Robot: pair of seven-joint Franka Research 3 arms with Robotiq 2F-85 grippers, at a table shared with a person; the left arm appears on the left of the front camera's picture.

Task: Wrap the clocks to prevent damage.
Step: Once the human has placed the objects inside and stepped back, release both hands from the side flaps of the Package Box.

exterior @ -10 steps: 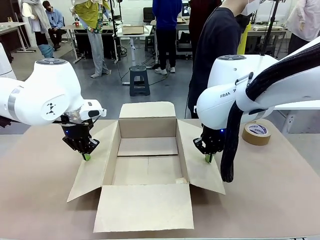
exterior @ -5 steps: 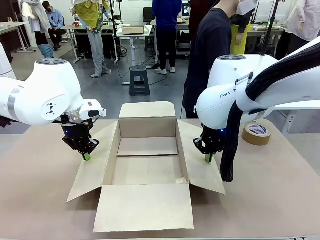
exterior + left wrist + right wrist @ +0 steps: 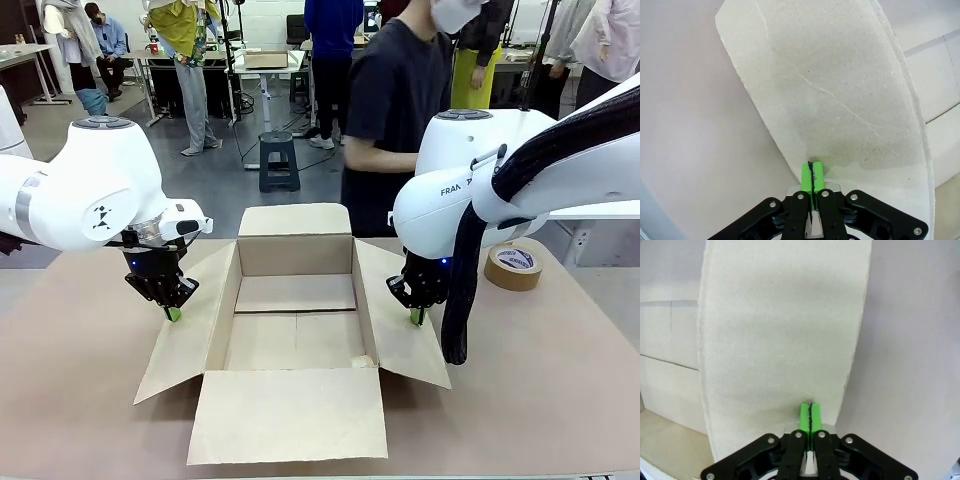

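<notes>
**Closed grippers rest on open box's side flaps**

The cardboard box (image 3: 295, 300) sits open mid-table, with bare table (image 3: 80, 400) around it and a tape roll (image 3: 513, 266) at far right. The left gripper (image 3: 173, 313) and right gripper (image 3: 417, 317), fingers pressed together, touch the side flaps near their outer edges. The person (image 3: 395, 110) behind has stepped left since a second ago.

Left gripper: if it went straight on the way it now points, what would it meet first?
The left flap of the cardboard box, directly ahead of the left gripper, whose jaws are shut. It may already be touching; depth is unclear.
</notes>
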